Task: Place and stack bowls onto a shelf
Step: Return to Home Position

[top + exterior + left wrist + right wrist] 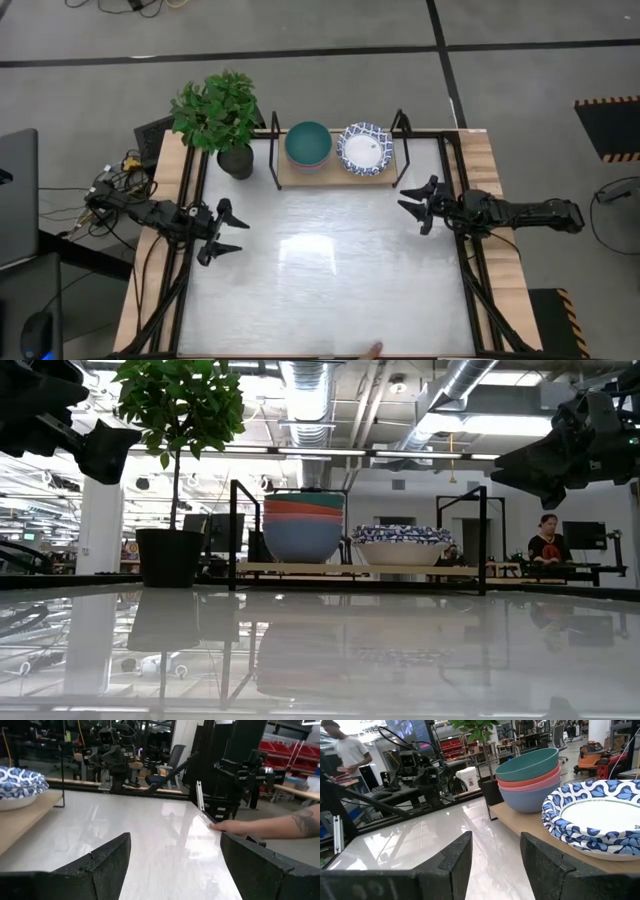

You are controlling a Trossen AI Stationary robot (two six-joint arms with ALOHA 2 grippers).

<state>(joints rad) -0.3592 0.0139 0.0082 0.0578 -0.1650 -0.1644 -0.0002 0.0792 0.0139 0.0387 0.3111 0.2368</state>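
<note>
A stack of plain bowls point(308, 144), teal on top, then red, then blue at the bottom point(302, 526) point(530, 779), stands on the shelf's wooden plank point(334, 178). Beside it on the plank sits a stack of shallow white bowls with blue patterned rims point(364, 148) point(401, 543) point(594, 818) point(17, 782). My left gripper point(227, 230) point(172, 857) hovers open over the table's left side. My right gripper point(417, 203) point(495, 852) hovers open over the right side, near the shelf's right end. Neither holds anything.
A potted plant in a dark pot point(221, 118) point(172, 470) stands at the shelf's left end. A person's hand point(372, 351) point(235, 826) rests at the table's near edge. The pale tabletop point(330, 270) stretches between the two arms.
</note>
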